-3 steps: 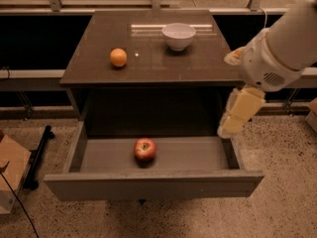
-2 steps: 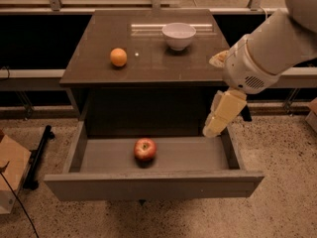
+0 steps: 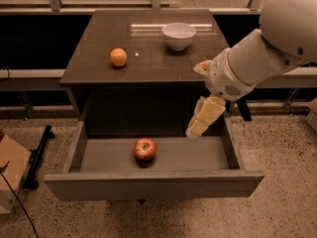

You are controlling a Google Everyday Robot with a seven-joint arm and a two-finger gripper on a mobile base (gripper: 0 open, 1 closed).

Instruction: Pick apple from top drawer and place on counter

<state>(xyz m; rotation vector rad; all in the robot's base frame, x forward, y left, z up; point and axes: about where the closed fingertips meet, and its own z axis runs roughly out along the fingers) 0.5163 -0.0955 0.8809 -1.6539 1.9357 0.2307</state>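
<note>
The red apple (image 3: 145, 148) with yellowish patches lies on the floor of the open top drawer (image 3: 198, 155), a little left of its middle. The gripper (image 3: 198, 125) hangs from the white arm above the drawer's right part, to the right of the apple and higher than it, with nothing seen in it. The dark brown counter (image 3: 148, 58) lies above and behind the drawer.
An orange fruit (image 3: 118, 57) sits on the counter's left part and a white bowl (image 3: 178, 35) at its back. A cardboard box (image 3: 10, 175) and a black stand (image 3: 37, 157) are on the speckled floor at the left.
The arm and gripper have moved left, from beside the drawer's right wall to over the drawer, closer to the apple. The apple has not moved.
</note>
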